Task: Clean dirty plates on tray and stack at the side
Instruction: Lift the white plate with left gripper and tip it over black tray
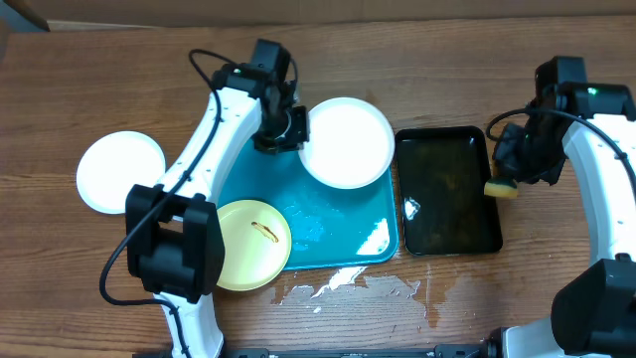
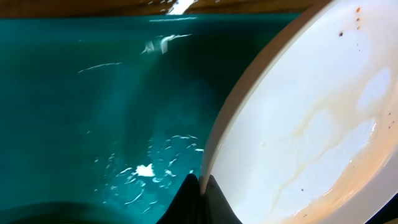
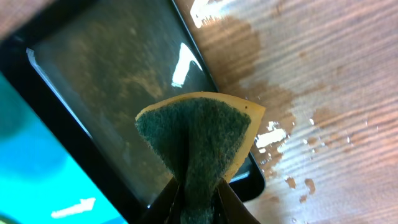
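Note:
The turquoise tray (image 1: 328, 234) lies mid-table and fills the left wrist view (image 2: 93, 106). My left gripper (image 1: 288, 127) is shut on the left rim of a white plate (image 1: 348, 144), held over the tray's far right corner; its wet inside with faint brown streaks shows in the left wrist view (image 2: 311, 130), jaws (image 2: 202, 186) pinching the rim. A pale yellow plate (image 1: 250, 244) with a brown smear sits on the tray's near left. Another white plate (image 1: 119, 171) rests on the table at left. My right gripper (image 1: 509, 177) pinches a green-and-yellow sponge (image 3: 196, 140) by the black tray's right edge.
A black tray (image 1: 447, 189) holding murky water lies right of the turquoise tray, also in the right wrist view (image 3: 93, 93). Water is spilled on the wood near the front edge (image 1: 348, 286) and beside the black tray (image 3: 280, 124).

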